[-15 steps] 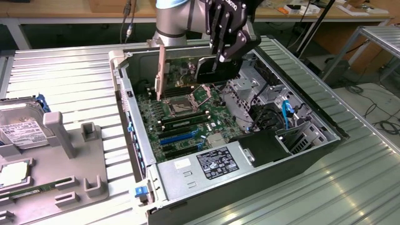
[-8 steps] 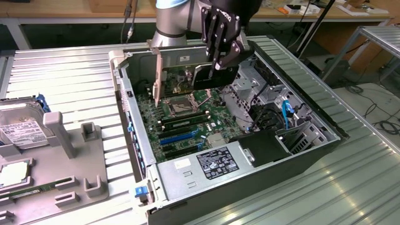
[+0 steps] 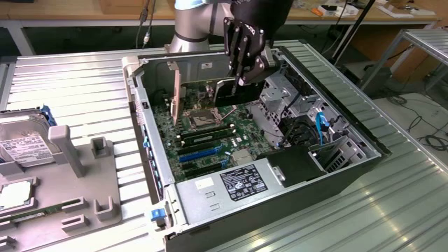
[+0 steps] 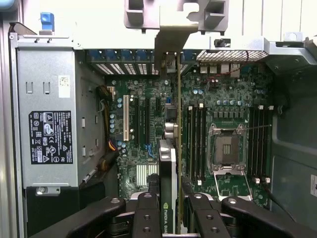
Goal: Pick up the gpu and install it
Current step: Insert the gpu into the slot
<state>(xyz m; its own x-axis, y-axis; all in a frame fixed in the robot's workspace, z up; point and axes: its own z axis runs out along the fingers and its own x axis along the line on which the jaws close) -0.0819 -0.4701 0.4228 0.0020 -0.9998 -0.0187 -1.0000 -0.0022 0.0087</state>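
The gpu (image 3: 234, 92) hangs edge-down above the motherboard (image 3: 210, 123) inside the open computer case (image 3: 336, 173). My gripper (image 3: 245, 77) is shut on its upper edge. In the wrist view the gpu (image 4: 168, 168) is seen edge-on, its black cooler face turned to one side and its silver end bracket (image 4: 171, 42) pointing at the case's rear wall. My gripper (image 4: 171, 214) clamps it between two black fingers (image 4: 146, 215). The card hovers over the row of expansion slots (image 4: 143, 121) and does not touch them.
A grey power supply (image 3: 234, 184) with a black label fills the near end of the case. The CPU socket (image 4: 225, 148) and memory slots (image 4: 195, 141) lie beside the card. A grey parts tray (image 3: 63, 178) at the exterior view's left holds a silver hard drive (image 3: 21, 144).
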